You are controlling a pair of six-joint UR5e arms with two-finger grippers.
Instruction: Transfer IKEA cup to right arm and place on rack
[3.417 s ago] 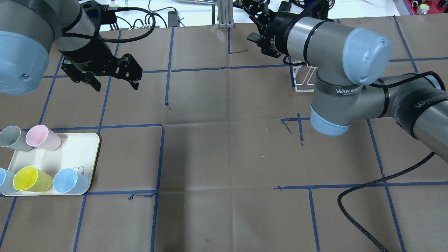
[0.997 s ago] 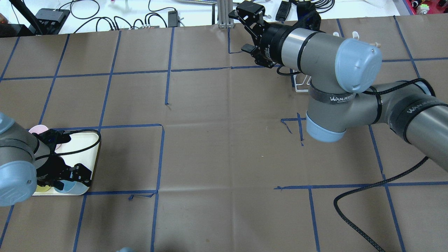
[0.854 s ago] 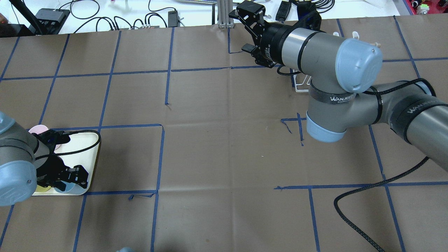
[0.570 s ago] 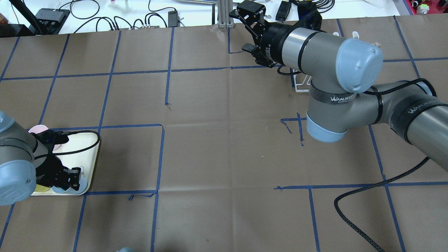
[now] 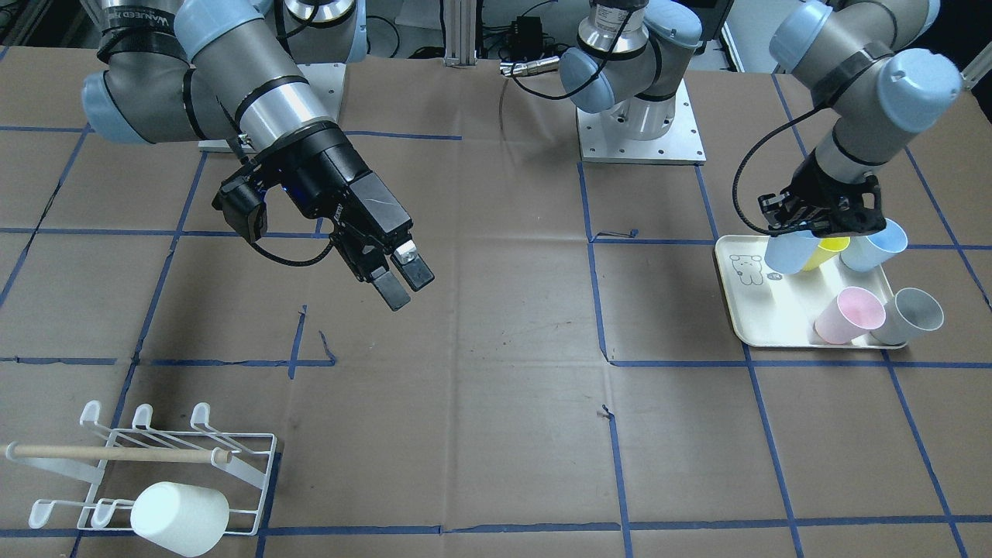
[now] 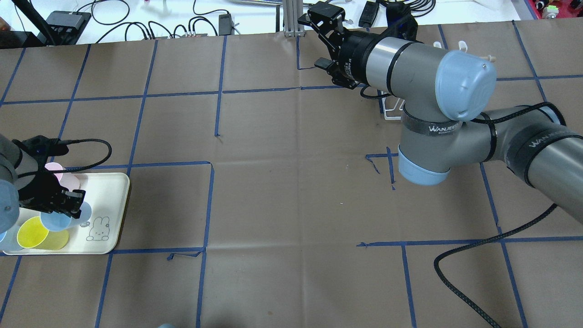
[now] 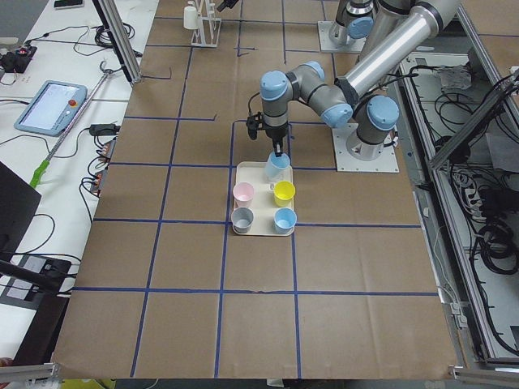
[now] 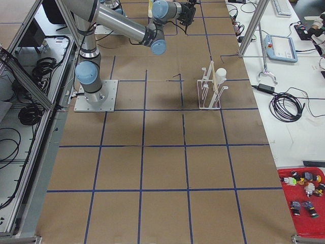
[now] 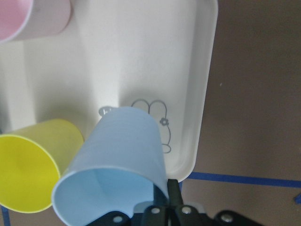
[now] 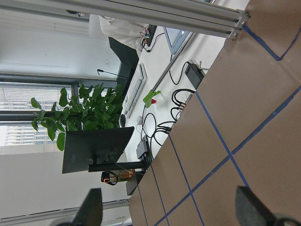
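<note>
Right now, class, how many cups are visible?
6: one light-blue cup in the left hand over the tray; a yellow cup, second light-blue cup, pink cup and grey cup on it; a white cup on the rack.

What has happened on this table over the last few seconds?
The left gripper came down onto the cream tray, closed on the light-blue plastic cup at its corner and lifted it, uncovering the bunny drawing. The right gripper barely moved, open; the yellow plastic cup stayed put.
</note>
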